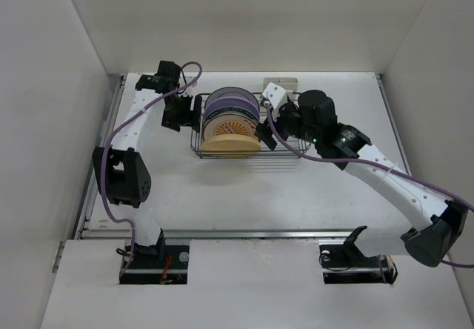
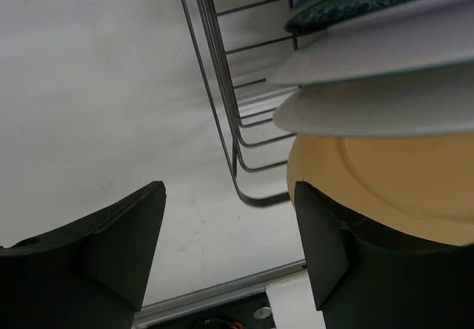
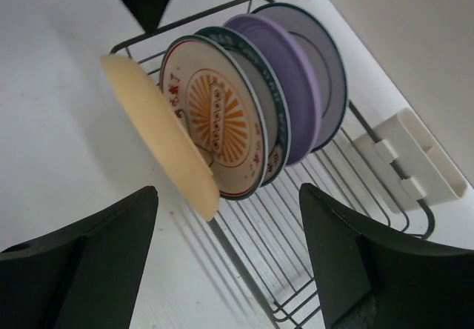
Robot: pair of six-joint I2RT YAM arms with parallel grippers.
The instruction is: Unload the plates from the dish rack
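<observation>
Black wedge fingers (image 3: 89, 258) frame round glossy plates (image 3: 222, 121) — wire rack (image 3: 285, 270) (dark).

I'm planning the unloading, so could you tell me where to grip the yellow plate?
Probably its upper rim, from the side, a finger on each face: the yellow plate stands on edge at the end of the dish rack, leaning away from its neighbour.

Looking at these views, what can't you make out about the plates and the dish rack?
Top view: the right claw and arm cover the dish rack's right end.
Left wrist view: the frame's right edge cuts off the plates; count unclear.
Right wrist view: sunburst plate hides most of the plate behind it.
</observation>
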